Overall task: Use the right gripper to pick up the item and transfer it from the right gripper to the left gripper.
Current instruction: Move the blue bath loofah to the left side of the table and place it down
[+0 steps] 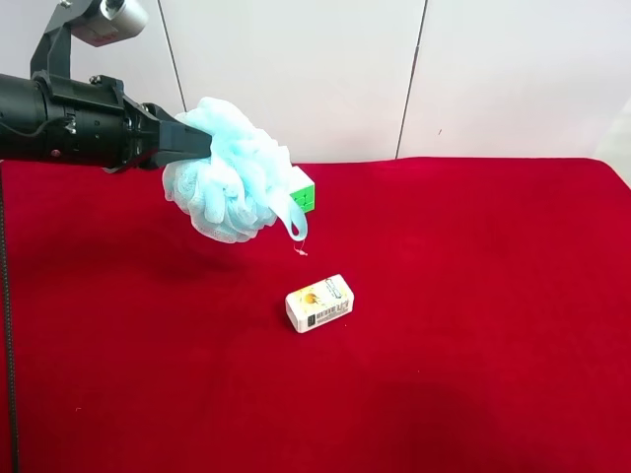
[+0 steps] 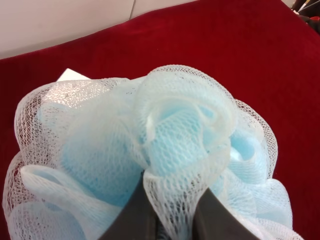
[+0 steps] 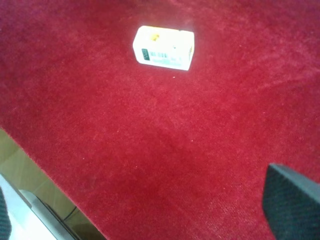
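Fluffy light-blue mesh bath pouf hangs above the far left of the red cloth surface, its mesh pinched in my left hand. Right hand is spread wide and empty, well apart, off to the side of the small white printed carton. I judge the handover complete.

The pouf hides most of the cube at its 3 o'clock and buries the left gripper tips. Of the right gripper only one edge-cropped finger shows, so its jaw gap is unreadable. The carton print is blurred.
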